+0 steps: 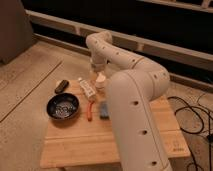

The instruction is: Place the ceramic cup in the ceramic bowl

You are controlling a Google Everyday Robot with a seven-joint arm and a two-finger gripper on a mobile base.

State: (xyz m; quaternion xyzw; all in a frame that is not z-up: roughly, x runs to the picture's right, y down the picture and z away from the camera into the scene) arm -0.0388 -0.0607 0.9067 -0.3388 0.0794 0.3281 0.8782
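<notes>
Cream cup (101, 83) upright below hand (97, 71); navy speckled bowl (63, 107) apart, nearer camera.

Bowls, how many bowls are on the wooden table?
1. The ceramic bowl sits on the table's left side. The gripper is at the back, by the ceramic cup; the arm may hide others.

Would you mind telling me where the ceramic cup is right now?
In the camera view the cup is near the table's far edge, just right of the white packet and beyond the bowl, with the gripper directly above it.
</notes>
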